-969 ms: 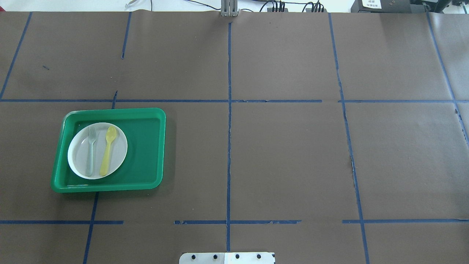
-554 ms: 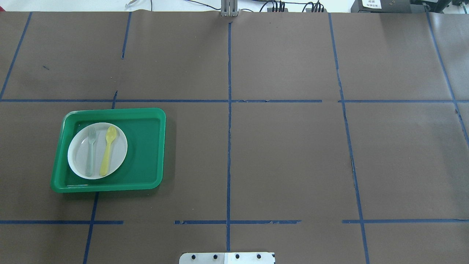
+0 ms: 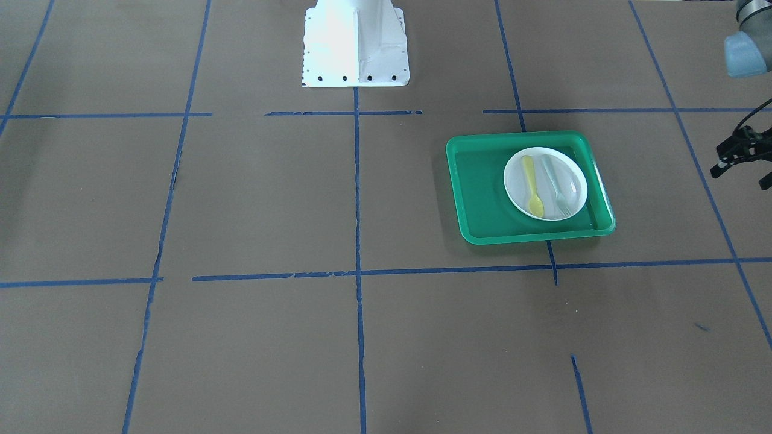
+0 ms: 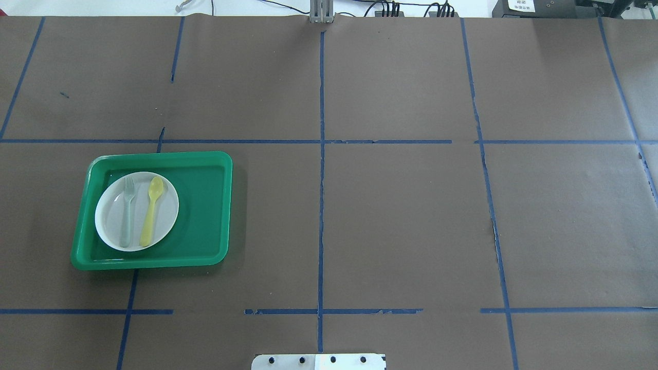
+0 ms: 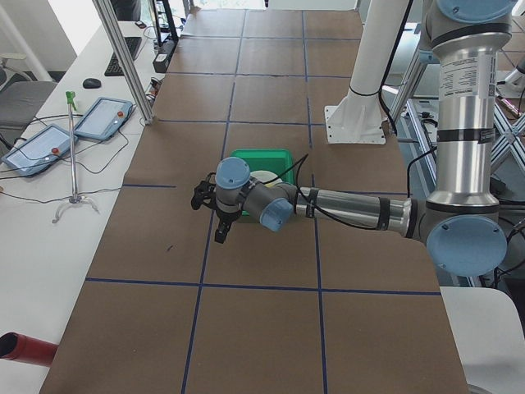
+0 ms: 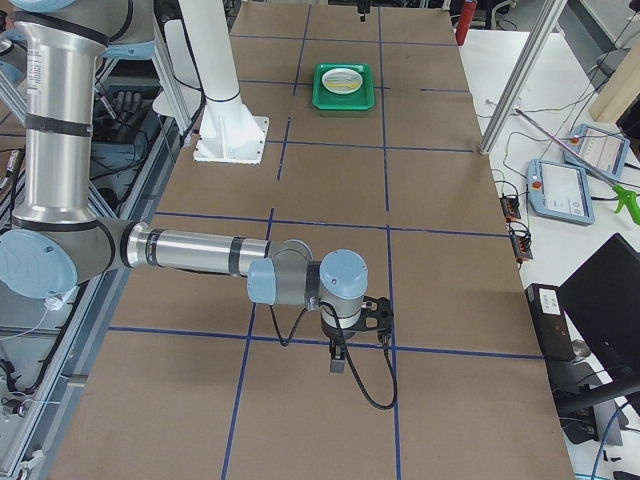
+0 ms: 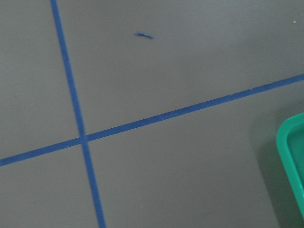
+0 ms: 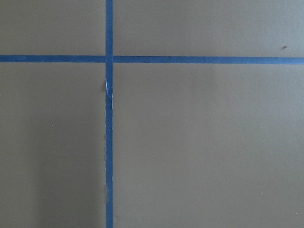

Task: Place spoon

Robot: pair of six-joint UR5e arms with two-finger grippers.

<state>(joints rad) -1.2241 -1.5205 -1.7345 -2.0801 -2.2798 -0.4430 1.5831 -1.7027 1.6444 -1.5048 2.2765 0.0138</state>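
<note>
The yellow spoon (image 4: 151,210) lies on a white plate (image 4: 167,213) beside a pale blue-grey fork (image 4: 126,210), bowl toward the far side. The plate sits in a green tray (image 4: 211,205) at the table's left. The spoon also shows in the front view (image 3: 532,185). My left gripper (image 3: 740,158) hovers off to the tray's left, past the table's marked squares, and holds nothing I can see; it is open. My right gripper (image 6: 340,350) hangs low over the table's right end, far from the tray; it is open.
The table is covered in brown paper (image 4: 401,216) with blue tape lines. The robot's white base (image 3: 354,42) stands at the near middle edge. The left wrist view shows only paper and the tray's rim (image 7: 290,161).
</note>
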